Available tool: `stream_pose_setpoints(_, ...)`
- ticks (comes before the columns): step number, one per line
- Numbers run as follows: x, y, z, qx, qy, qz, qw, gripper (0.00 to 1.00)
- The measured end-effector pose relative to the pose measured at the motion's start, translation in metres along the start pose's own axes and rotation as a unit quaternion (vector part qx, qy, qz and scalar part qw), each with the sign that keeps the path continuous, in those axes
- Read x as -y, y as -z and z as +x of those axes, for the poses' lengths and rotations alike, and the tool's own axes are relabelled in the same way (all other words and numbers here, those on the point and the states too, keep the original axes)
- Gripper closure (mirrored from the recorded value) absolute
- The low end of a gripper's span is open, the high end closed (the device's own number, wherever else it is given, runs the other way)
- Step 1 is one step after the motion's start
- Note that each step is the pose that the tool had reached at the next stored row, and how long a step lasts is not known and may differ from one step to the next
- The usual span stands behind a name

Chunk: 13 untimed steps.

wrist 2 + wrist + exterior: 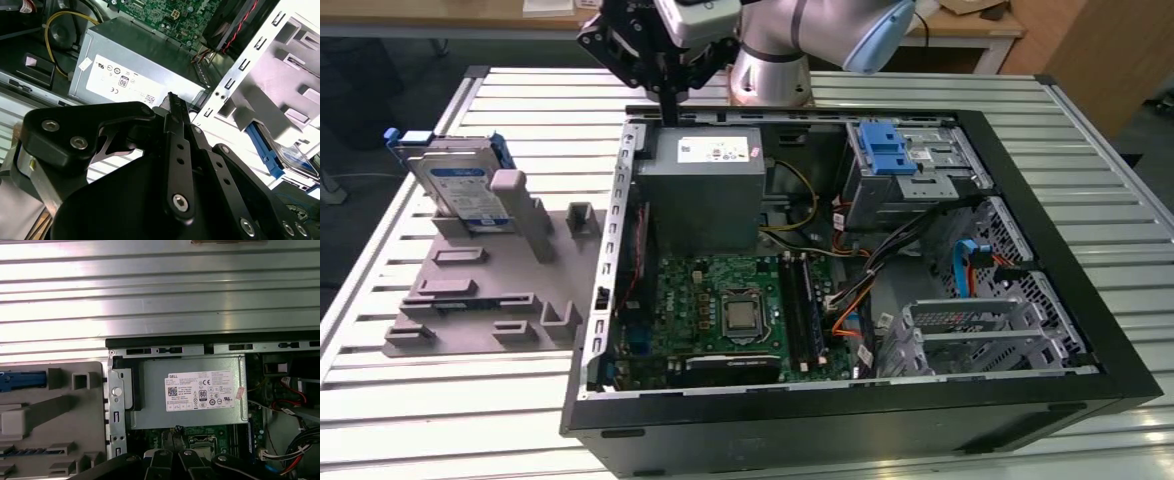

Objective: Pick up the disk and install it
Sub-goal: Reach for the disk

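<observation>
Nearest you in the exterior view, the open computer case (854, 420) lies on the slatted table (454, 420). Your gripper (670, 110) hangs over the grey power supply (707, 195), fingers pressed together, holding nothing. The disk (460, 185) stands upright in the grey fixture (480, 300) at that view's left, well apart.

In the second wrist view, the closed gripper (171, 97) points toward the power supply (135, 60); the disk (292, 160) sits beyond the case wall.

In the first wrist view, the gripper (171, 437) hovers beside the power supply (190, 390).

Slatted metal table (160, 300): carries an open computer case (165, 351) with a grey holder block (55, 415) just beside it.
In the case, against its rim: grey metal box (150, 405) with white sticker (202, 390); green motherboard (200, 435) adjoining.
On the holder: disk (22, 381), blue bracket edge visible.
Black gripper (172, 439), fingers together, over the grey metal box.
</observation>
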State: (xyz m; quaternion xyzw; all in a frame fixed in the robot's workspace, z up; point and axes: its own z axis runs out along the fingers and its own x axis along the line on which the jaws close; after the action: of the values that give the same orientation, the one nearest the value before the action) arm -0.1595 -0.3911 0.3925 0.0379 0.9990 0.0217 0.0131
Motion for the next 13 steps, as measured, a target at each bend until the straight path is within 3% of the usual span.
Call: stream_pose_setpoints(13,0.0004,-0.0007,0.0046,0.0,0.0,0.0,1.0,0.89)
